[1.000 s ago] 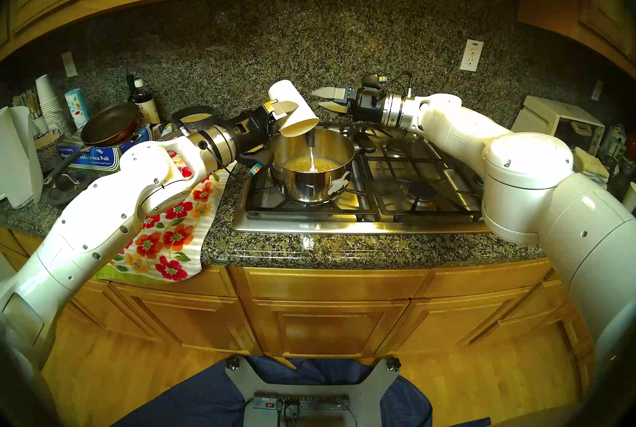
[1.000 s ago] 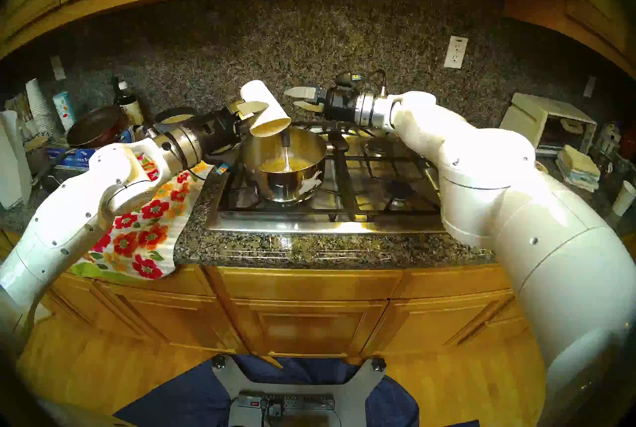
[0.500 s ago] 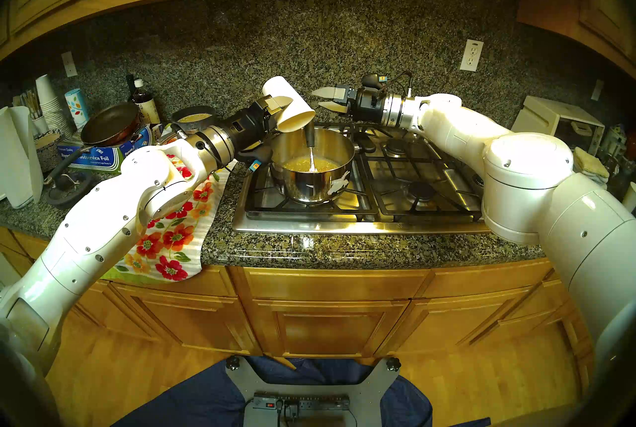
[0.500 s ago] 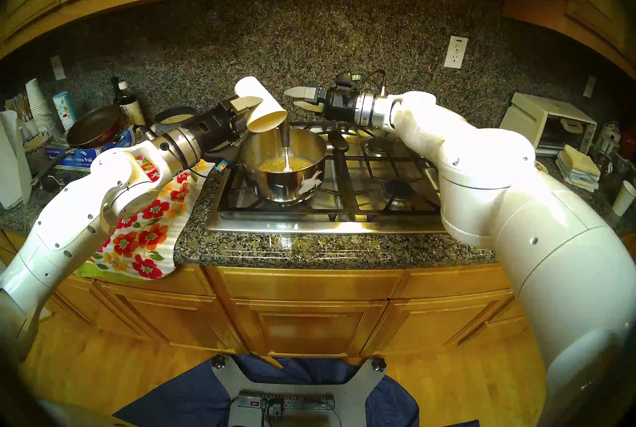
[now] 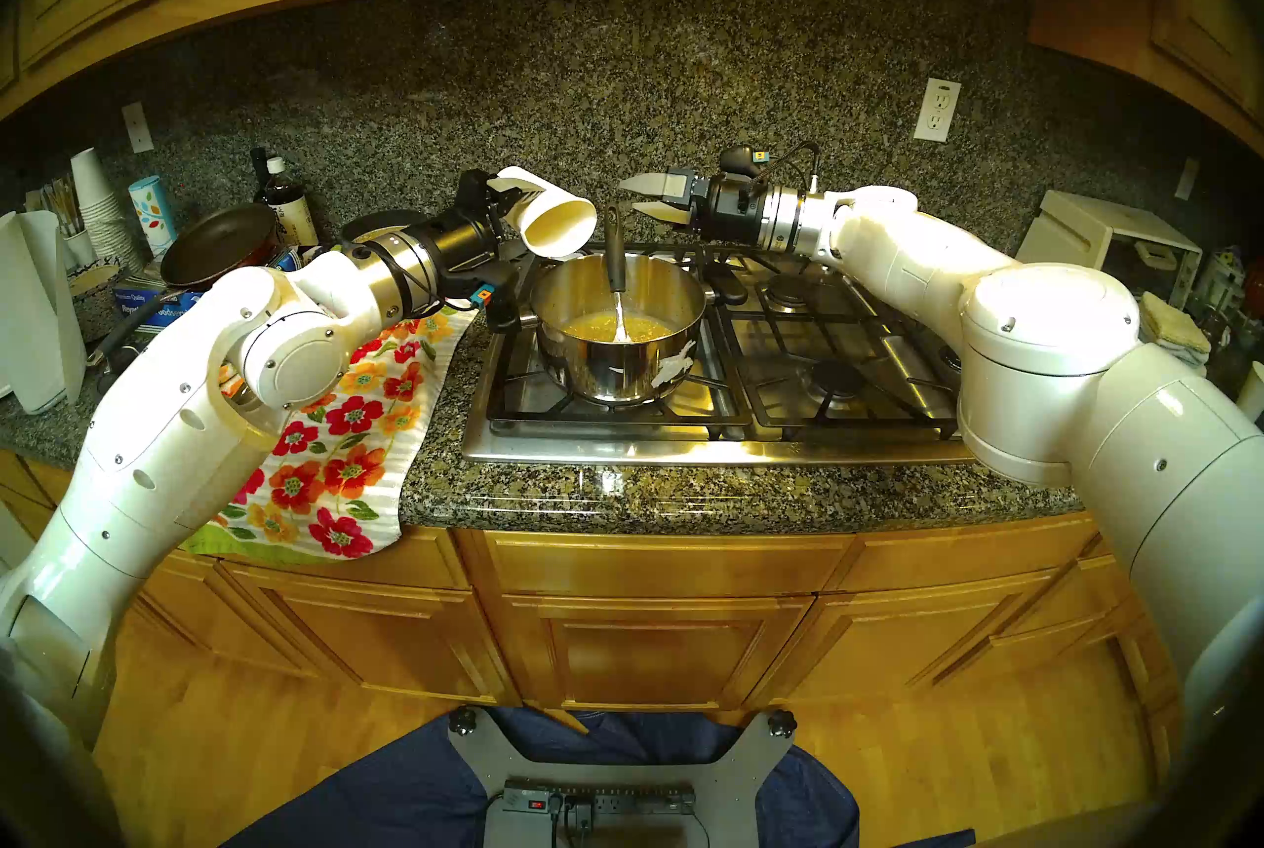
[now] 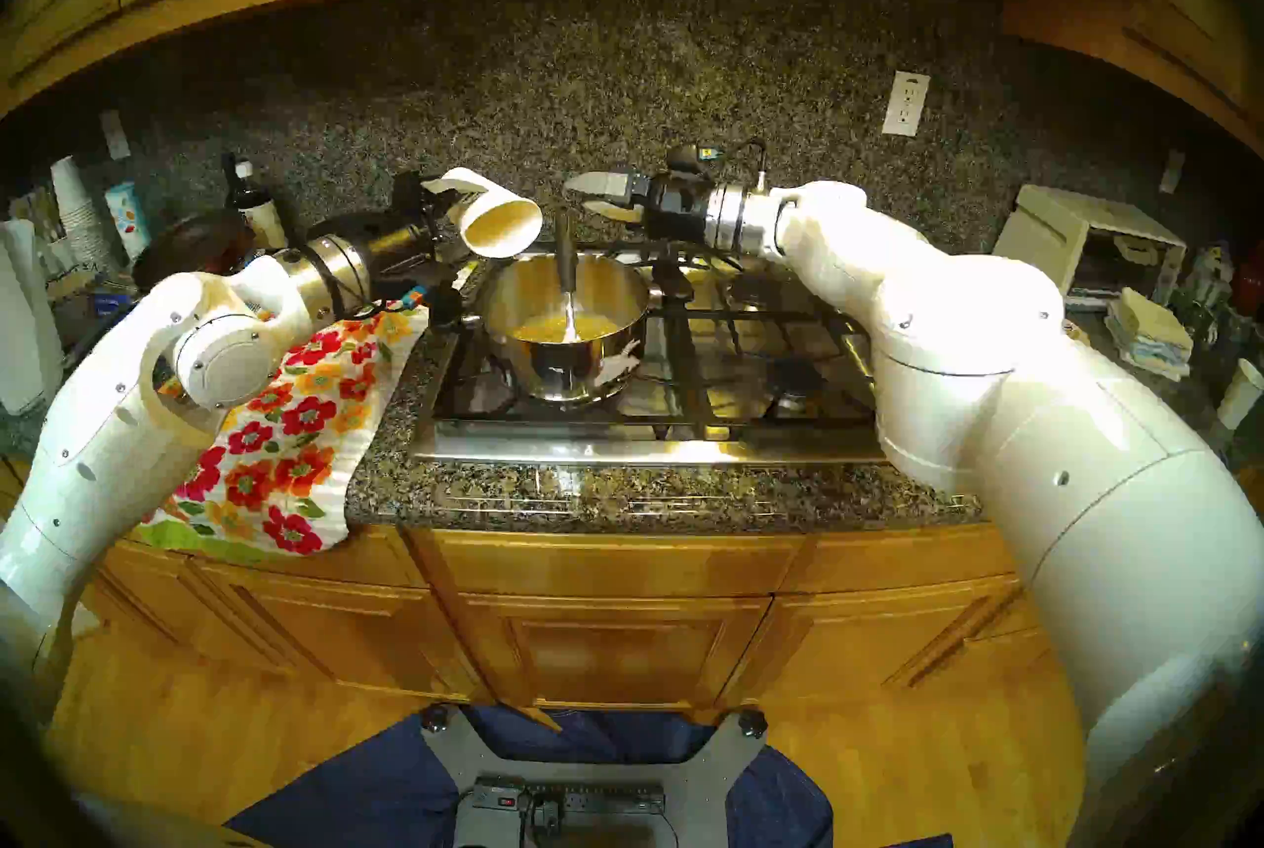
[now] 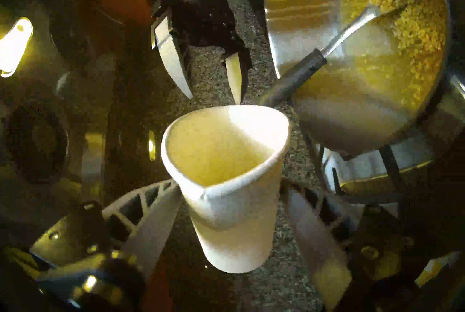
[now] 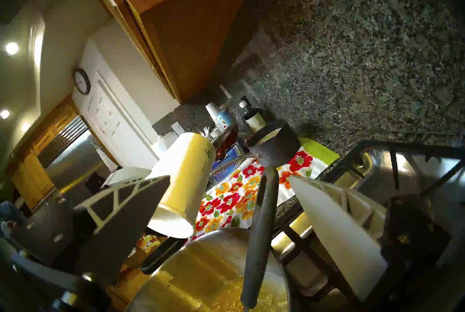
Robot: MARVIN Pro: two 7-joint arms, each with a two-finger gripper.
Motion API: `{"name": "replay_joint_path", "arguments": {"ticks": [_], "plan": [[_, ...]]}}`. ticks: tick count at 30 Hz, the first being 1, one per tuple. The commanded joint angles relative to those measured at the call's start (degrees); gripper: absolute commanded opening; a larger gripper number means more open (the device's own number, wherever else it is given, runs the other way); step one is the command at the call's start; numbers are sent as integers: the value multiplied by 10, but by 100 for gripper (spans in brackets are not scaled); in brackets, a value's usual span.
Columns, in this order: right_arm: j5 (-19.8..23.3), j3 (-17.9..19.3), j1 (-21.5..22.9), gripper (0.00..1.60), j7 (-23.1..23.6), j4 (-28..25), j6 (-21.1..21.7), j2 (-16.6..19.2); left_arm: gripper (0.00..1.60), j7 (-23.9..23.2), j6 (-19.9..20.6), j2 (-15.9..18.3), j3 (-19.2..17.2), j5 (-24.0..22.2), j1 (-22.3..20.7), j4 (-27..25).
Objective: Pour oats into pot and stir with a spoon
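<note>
1. We find the shiny stainless steel saucepan (image 5: 619, 340) standing on the front left burner of the gas stove (image 5: 718, 375), which is set into the speckled granite surface (image 5: 615, 494).
2. A loose layer of tan-golden oat flakes (image 5: 602, 327) lies in the bottom of the saucepan.
3. The metal spoon with the long black handle (image 5: 613, 252) stands nearly upright in the saucepan, its bowl in the oats and its handle against the far rim.
4. The left fingers (image 7: 227, 216) are clamped on the lower part of a white paper cup (image 5: 550, 217). The cup is tipped with its mouth towards the saucepan, at the saucepan's rear left rim. Its inside appears empty in the left wrist view.
5. The right fingers (image 5: 639, 195) are spread wide and hold nothing. They point level towards the cup, just beside the top of the spoon handle without touching it.
6. A floral cloth (image 5: 342, 457) lies on the surface left of the stove.
</note>
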Motion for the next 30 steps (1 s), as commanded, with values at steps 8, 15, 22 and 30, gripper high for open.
{"name": "replay_joint_path", "arguments": {"ticks": [8,15,22,30], "plan": [[4,6,23,160,2,-1,-1,1,112,-106,40,23,-109,-227,16,-17],[4,6,23,160,2,-1,-1,1,112,-161,59,37,-170,-339,34,0],[4,6,23,160,2,-1,-1,1,114,-218,72,50,-230,-455,66,33],[4,6,23,160,2,-1,-1,1,117,-297,78,46,-303,-579,104,88]]}}
